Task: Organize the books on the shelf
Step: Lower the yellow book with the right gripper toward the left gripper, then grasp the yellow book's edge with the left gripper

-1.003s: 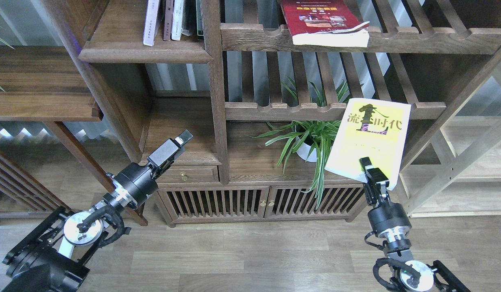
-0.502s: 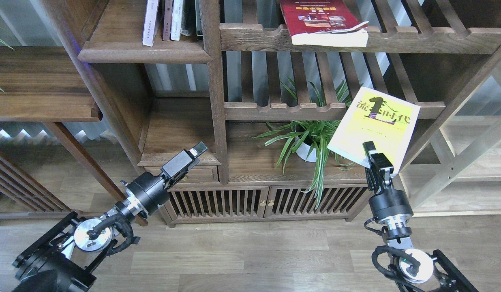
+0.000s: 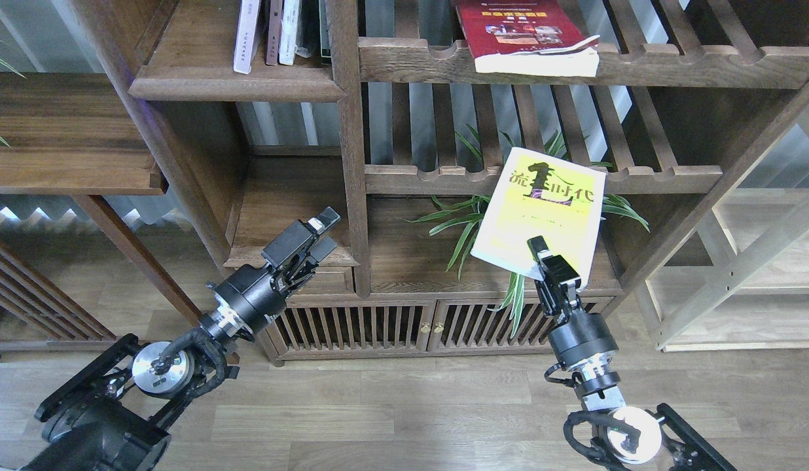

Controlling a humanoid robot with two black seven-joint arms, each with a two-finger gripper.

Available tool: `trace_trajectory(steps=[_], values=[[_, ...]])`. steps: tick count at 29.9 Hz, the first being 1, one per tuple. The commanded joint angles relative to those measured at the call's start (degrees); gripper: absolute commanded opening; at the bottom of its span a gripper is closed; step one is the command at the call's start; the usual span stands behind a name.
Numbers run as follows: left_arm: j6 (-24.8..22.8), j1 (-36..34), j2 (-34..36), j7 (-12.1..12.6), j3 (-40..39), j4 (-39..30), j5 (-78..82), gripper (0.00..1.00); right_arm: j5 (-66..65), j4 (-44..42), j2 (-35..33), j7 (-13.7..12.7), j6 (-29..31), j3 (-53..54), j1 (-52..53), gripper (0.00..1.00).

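Right gripper (image 3: 539, 252) clamps the yellow book (image 3: 542, 209) by its near edge.
Left gripper (image 3: 323, 232) parted, holding nothing, near the cabinet (image 3: 352, 327).

dark-brown solid wooden shelf (image 3: 234, 84) | narrow upright volumes (image 3: 273, 33) standing on it | slatted rack (image 3: 673, 65) | dark red paperback (image 3: 519, 33) lying flat

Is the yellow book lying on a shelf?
No, the right pincer holds the yellow book up in the air.
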Motion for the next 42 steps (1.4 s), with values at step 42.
trace_trajectory(steps=[42], values=[[0.0, 1.7, -0.2, 10.4, 1.5, 7.1, -11.7, 0.99, -4.8, 3.2, 4.2, -0.1, 0.0, -19.0, 2.0, 0.03]])
